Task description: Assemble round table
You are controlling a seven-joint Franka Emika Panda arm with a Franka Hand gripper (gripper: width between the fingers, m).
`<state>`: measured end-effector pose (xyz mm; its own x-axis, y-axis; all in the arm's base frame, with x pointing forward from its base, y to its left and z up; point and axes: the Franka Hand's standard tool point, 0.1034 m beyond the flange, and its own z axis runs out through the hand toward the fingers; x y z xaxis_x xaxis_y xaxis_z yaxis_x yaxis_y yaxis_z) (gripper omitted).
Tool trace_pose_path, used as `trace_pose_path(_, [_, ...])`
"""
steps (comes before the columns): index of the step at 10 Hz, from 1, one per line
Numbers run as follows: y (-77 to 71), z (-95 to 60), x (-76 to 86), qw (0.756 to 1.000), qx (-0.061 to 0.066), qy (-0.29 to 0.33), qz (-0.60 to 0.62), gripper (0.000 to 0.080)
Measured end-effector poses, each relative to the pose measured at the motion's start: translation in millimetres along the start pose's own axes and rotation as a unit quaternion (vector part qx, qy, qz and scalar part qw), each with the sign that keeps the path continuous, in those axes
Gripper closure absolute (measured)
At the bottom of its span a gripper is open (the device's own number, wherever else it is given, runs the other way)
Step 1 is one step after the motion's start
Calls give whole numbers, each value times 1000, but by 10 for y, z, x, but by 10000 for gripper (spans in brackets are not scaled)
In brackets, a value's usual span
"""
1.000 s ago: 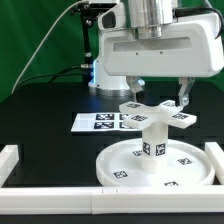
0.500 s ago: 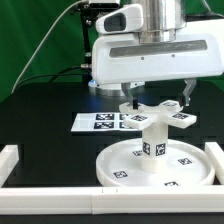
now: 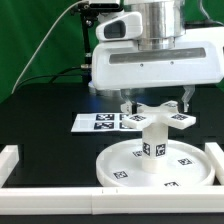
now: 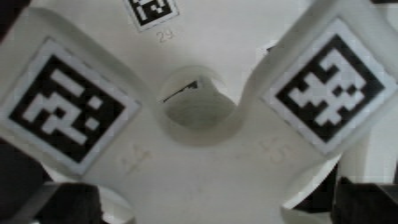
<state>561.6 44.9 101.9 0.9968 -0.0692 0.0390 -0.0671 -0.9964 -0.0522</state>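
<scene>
Exterior view, item by item, with the round disc as our landmark.

Round disc: white, rimmed, lying flat on the black table, hemmed by a white rail on the near side and at both ends. Several square tags sit on its face.

Leg: short thick cylinder, upright at the centre of the disc, two tags on its side.

Cross-shaped white piece: resting on top of the leg, above the disc's centre, a tag on each arm. In the wrist view the same piece fills the picture, with an open notch between two large tags.

Gripper: directly above the disc's centre, its fingers spread and standing either side of the cross piece. We cannot tell whether they touch it.

Marker board: flat on the table beyond the disc, toward the exterior view's left.

Step in hand, as we judge it: seating or screwing the cross piece onto the leg. The next move would call for closing squarely on the piece and keeping it centred over the leg while it is turned or pressed down.

Writing: small handwritten numbers in the wrist view; otherwise we find only black-and-white square tags, no brand.
</scene>
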Motion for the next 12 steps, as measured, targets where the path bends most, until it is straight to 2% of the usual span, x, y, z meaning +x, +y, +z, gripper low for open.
trace_pose_path(1, [9,-3,4,1000,0,0,7,150])
trace_pose_path(3, [29,-4,9,998,0,1,56,364])
trace_pose_path(6, [30,-5,10,987,0,1,161,364])
trace_pose_path(8, [37,-11,26,958,3,5,288,364])
trace_pose_path(11, [54,6,30,888,17,11,460,363])
trace_pose_path(12, [52,5,33,856,23,8,517,363])
